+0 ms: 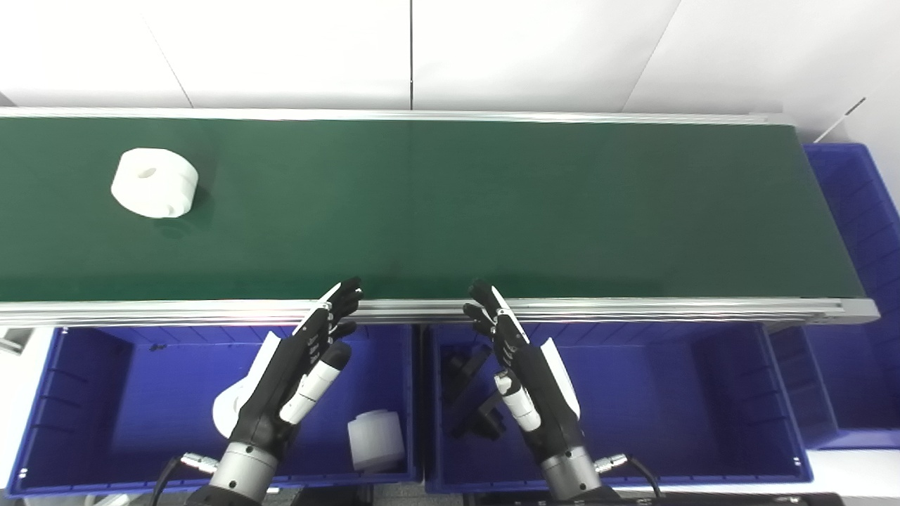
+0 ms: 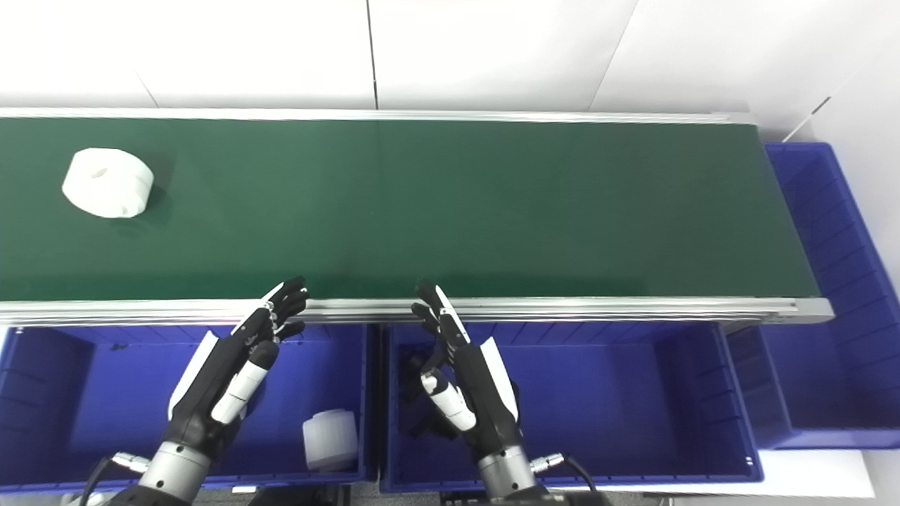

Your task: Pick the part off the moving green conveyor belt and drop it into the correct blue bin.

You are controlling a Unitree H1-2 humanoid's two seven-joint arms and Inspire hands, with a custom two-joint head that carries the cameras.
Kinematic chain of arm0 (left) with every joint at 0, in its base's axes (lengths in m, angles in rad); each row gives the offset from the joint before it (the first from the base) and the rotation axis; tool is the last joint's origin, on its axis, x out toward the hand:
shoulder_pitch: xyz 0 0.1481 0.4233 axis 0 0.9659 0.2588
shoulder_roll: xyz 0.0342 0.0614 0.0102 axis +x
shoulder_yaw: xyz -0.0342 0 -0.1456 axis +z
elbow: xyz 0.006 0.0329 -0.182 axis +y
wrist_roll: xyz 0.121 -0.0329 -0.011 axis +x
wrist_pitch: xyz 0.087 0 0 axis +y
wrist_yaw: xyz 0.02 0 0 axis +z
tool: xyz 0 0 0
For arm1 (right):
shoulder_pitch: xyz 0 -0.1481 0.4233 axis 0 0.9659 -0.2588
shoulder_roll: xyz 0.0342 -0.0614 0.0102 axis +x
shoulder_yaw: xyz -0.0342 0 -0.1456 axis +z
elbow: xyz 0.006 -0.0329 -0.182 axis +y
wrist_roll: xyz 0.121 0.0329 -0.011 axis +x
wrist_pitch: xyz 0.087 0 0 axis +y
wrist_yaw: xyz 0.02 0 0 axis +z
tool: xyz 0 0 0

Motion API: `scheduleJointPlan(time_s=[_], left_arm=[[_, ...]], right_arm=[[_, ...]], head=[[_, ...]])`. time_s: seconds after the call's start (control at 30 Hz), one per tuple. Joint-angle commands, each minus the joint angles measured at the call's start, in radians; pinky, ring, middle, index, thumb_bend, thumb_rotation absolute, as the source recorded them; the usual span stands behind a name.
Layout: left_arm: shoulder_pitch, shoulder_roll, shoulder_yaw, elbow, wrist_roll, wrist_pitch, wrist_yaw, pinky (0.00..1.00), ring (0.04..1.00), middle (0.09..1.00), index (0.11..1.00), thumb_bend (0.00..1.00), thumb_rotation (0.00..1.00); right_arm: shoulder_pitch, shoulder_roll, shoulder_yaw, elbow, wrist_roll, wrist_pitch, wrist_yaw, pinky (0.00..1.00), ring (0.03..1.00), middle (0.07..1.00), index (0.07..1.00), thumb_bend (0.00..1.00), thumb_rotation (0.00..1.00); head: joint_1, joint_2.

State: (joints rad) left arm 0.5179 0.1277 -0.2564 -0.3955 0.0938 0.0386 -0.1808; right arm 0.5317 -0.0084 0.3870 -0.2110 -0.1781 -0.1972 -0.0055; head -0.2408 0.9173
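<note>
Conveyor belt (image 1: pixel 450 204), green, carries a white part (image 1: pixel 155 183) at its far left; two blue bins (image 1: pixel 126 407) sit below; left hand (image 1: pixel 295 376) and right hand (image 1: pixel 524 365) hover open-fingered above them, holding nothing.

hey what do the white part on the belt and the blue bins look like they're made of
White part: probably plastic, matte and uniformly opaque, possibly printed or molded. Blue bins: likely molded plastic, with ribbed walls and a slight sheen.
</note>
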Motion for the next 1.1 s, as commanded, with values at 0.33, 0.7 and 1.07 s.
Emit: scheduleJointPlan(time_s=[0.33,0.7,1.07], left_arm=[[0.016,-0.001,-0.01,0.02,-0.002,-0.09,0.006,0.85,0.917,0.909,0.907,0.71,0.91],[0.025,-0.034,-0.03,0.115,0.038,-0.183,0.038,0.8,0.883,0.876,0.857,0.69,0.84],[0.016,-0.048,-0.03,0.171,0.04,-0.228,0.046,0.74,0.848,0.847,0.82,0.71,0.77]], right_arm=[[0.007,-0.004,0.001,0.023,0.007,-0.061,0.01,0.91,0.913,0.963,0.973,0.89,1.0],[0.015,-0.035,-0.017,0.115,0.042,-0.146,0.01,0.92,0.92,0.966,0.974,0.94,1.0],[-0.004,-0.04,-0.033,0.19,0.034,-0.241,0.012,0.87,0.909,0.968,0.967,0.97,1.0]], head=[[0.077,-0.076],[0.186,-0.233],[0.216,-0.294]])
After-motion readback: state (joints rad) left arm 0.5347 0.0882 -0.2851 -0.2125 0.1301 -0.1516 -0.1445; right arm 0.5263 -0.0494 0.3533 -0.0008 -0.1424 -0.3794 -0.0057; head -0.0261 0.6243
